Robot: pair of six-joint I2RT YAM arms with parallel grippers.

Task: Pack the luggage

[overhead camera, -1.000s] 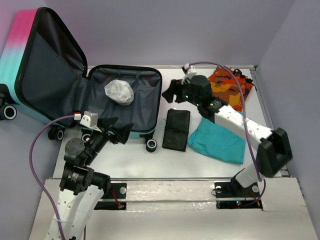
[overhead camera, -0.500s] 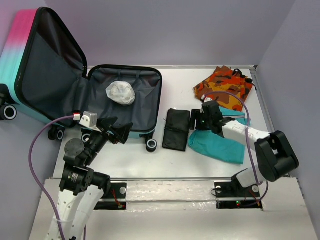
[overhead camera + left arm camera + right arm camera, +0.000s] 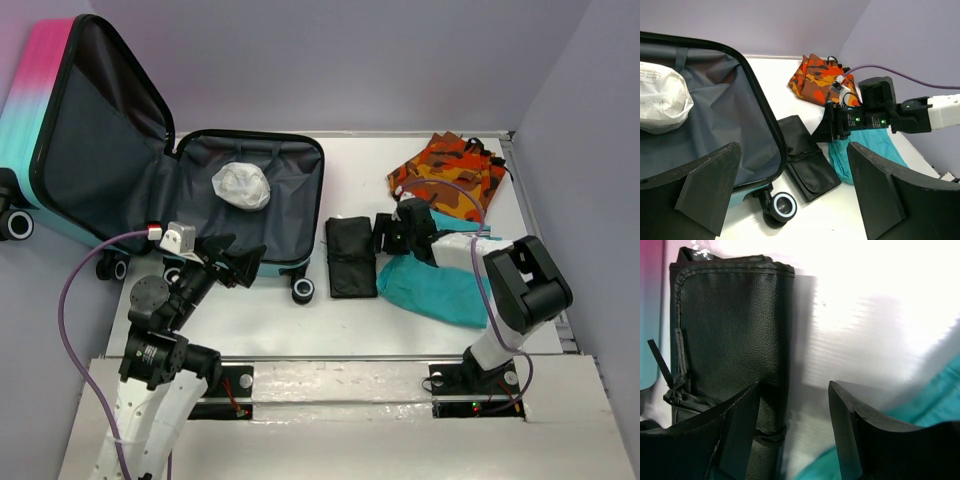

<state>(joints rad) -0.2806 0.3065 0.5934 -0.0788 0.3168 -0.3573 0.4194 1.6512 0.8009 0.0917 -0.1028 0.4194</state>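
The luggage [image 3: 285, 215] lies open at the left, its dark-lined half flat on the table and its pink-to-teal lid [image 3: 40, 110] standing up. A white crumpled bag [image 3: 240, 185] lies inside. A black pouch [image 3: 352, 257] lies on the table right of the luggage. My right gripper [image 3: 385, 235] is open and low at the pouch's right edge; in the right wrist view [image 3: 795, 385] one finger is over the pouch [image 3: 730, 330] and the other over bare table. My left gripper [image 3: 240, 265] is open and empty above the luggage's near rim [image 3: 765, 125].
A teal cloth [image 3: 435, 290] lies under and right of my right arm. An orange patterned cloth [image 3: 450, 175] lies at the back right. A luggage wheel [image 3: 303, 290] sticks out by the pouch. Purple walls close in the table at the back and right.
My right gripper swung from beside the luggage's right rim at the back, over the teal cloth, down to the black pouch's right edge. The left arm has not moved.
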